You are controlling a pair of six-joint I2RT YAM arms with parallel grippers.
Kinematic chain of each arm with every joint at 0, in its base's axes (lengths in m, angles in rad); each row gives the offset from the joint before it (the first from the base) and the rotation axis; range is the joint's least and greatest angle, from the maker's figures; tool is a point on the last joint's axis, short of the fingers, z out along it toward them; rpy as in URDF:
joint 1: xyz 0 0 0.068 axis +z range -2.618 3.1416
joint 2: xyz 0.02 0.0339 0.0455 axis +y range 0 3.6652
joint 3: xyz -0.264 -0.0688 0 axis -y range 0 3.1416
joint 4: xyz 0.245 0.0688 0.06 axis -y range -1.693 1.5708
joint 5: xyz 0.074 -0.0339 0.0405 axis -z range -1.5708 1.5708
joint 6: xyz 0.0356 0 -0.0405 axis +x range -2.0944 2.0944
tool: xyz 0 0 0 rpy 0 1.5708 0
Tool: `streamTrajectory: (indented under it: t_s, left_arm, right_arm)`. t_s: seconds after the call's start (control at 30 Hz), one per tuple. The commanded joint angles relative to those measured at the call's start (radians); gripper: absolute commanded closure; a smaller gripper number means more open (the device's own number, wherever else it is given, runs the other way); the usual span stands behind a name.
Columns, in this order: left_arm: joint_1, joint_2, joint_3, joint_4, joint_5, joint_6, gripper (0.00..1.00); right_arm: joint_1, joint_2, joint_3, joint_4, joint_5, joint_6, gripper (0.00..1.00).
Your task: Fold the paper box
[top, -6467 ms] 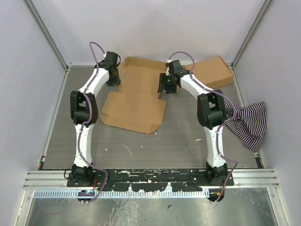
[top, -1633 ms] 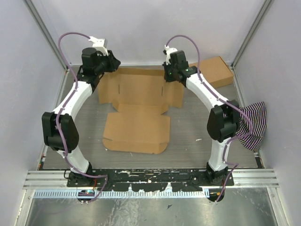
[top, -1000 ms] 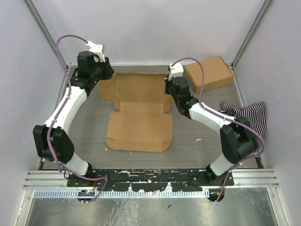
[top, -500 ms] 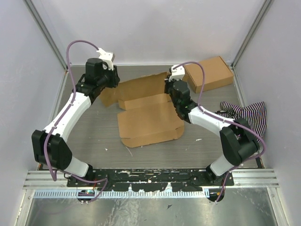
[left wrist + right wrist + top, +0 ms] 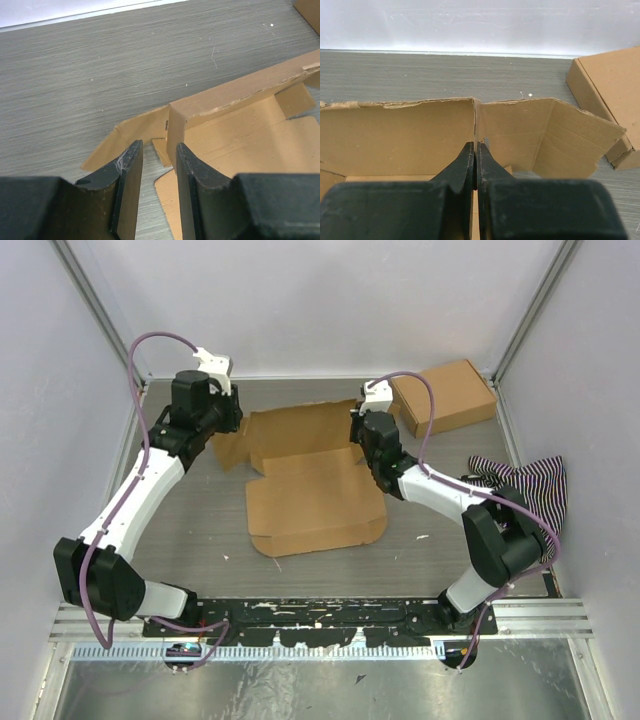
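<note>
On the tabletop (image 5: 200, 540), the paper box (image 5: 315, 502) has slid nearer, and its far panel, flat several seconds ago, now stands upright. Left jaws sit half-parted at its left corner; right jaws, closed, nose the seam. We judge the side flaps come next.

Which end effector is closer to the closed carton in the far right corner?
Right. The right end effector sits just left of the carton; the left end effector is across the paper box, far to its left.
</note>
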Motion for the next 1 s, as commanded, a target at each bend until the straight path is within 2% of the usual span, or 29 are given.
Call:
streamTrajectory:
  t_s: [0.0, 0.23, 0.73, 0.83, 0.97]
  left_arm:
    - [-0.005, -0.018, -0.012, -0.008, 0.006, -0.019, 0.6]
    - [-0.022, 0.004, 0.006, -0.027, 0.048, -0.035, 0.61]
    - [-0.024, 0.143, 0.055, 0.01, -0.004, 0.02, 0.62]
    - [-0.025, 0.167, 0.062, 0.01, -0.019, 0.021, 0.69]
    - [-0.026, 0.172, 0.047, 0.034, -0.025, 0.009, 0.89]
  right_arm:
    - [0.004, -0.002, 0.052, 0.017, 0.016, 0.038, 0.99]
    - [0.005, 0.012, 0.068, -0.016, 0.014, 0.049, 0.99]
    - [0.005, 0.007, 0.064, -0.026, -0.019, 0.05, 0.99]
    - [0.005, 0.009, 0.068, -0.031, -0.026, 0.049, 0.99]
    - [0.005, 0.011, 0.07, -0.043, -0.04, 0.047, 0.99]
